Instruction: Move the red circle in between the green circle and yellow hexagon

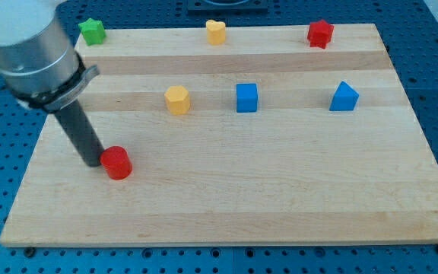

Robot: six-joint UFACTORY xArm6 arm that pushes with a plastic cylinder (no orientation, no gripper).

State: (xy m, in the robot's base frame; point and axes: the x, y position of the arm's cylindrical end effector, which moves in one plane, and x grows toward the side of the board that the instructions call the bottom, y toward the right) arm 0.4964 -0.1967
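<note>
Red circle [116,163] is lying on the wooden surface [280,190], touching my tip [93,161] on the view's left; yellow hexagon [177,100] is sitting well above. Jaws: none showing.

Green star block [92,31], yellow heart block [216,32], red star block [320,33], blue cube [246,97], blue triangular block [344,97], wooden board [280,198]

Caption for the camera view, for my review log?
My tip touches the red circle block from the view's left, low on the wooden board; the yellow hexagon block sits up-right.
</note>
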